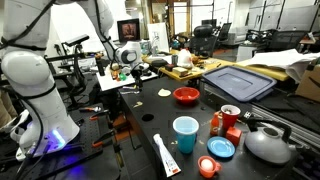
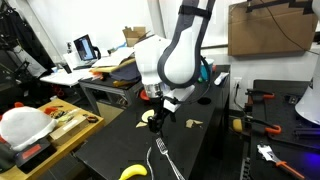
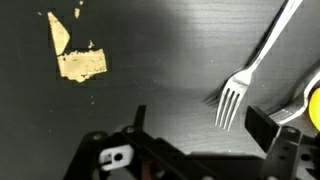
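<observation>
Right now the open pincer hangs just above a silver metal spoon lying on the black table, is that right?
Not quite. It is a silver metal fork, not a spoon: the wrist view shows its four tines plainly. The rest holds: the pincer is open and hangs just above it, and the fork lies on the black table.

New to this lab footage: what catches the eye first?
The big white robot arm bends over the black table, its pincer open over a silver metal fork. A torn tan scrap lies beside it; a red bowl and a light-blue plastic cup stand elsewhere on the table.
</observation>
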{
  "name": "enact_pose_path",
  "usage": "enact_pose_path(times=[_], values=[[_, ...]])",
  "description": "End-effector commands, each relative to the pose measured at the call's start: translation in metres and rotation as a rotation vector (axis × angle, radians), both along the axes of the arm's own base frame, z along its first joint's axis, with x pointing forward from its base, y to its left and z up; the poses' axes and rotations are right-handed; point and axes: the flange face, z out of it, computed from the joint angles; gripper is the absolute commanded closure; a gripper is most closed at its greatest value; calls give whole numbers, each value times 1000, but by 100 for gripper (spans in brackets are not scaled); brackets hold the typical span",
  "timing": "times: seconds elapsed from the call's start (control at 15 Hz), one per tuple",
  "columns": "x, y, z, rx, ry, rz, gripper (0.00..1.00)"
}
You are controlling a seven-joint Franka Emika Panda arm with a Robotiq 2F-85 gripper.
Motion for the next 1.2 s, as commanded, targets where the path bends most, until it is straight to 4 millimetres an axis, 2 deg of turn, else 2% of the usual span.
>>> enact_pose_path(times=[0.0,0.33,0.67,0.87,1.13], values=[[-3,25,-3,-25,35,-34,0],[-18,49,-5,-58,139,-84,0],[-18,65,-4,-11,195,-102,0],[-16,68,-17,15,216,-152,0],[-10,62,-40,18,237,-217,0]])
